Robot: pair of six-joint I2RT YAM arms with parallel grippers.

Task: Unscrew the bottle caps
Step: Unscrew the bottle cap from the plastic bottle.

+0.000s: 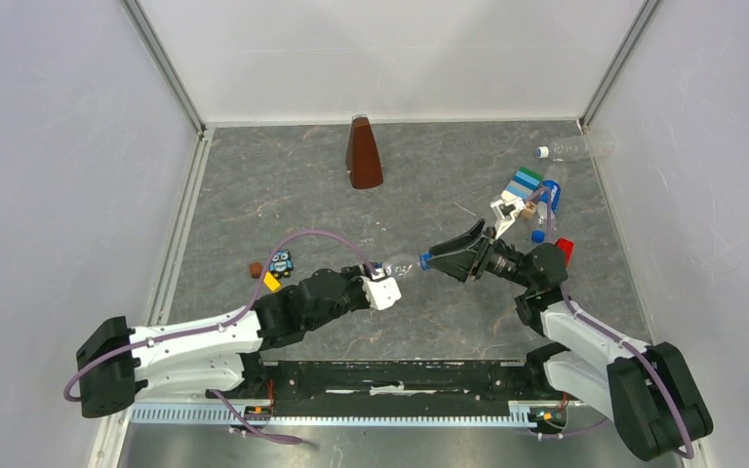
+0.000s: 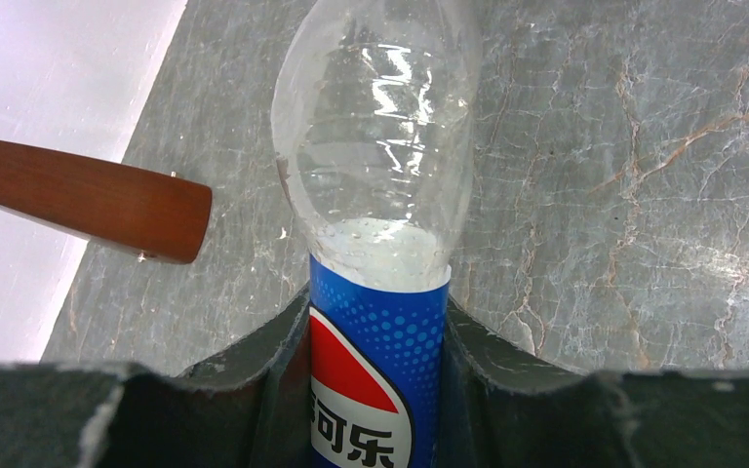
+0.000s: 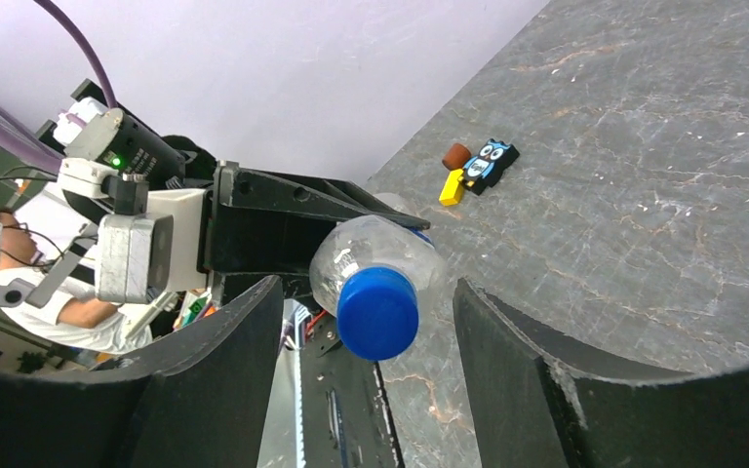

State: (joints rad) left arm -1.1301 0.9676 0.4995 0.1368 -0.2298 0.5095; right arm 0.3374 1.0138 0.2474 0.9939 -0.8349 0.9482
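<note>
Bottle (image 1: 402, 264) of clear plastic, top view: held sideways near mid-table, pinched by the left gripper (image 1: 387, 279); right gripper (image 1: 438, 261) spread around its blue cap (image 1: 426, 260). Left wrist: glossy blue label (image 2: 378, 380), red-white-blue logo, "可乐". Right wrist: smooth round cap between parted fingers (image 3: 224, 380), touching neither.

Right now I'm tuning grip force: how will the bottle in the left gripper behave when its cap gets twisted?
The bottle looks empty and thin-walled, so probably light and apt to dent in the left gripper. Its glossy label may let it spin when the open right gripper turns the cap.
</note>
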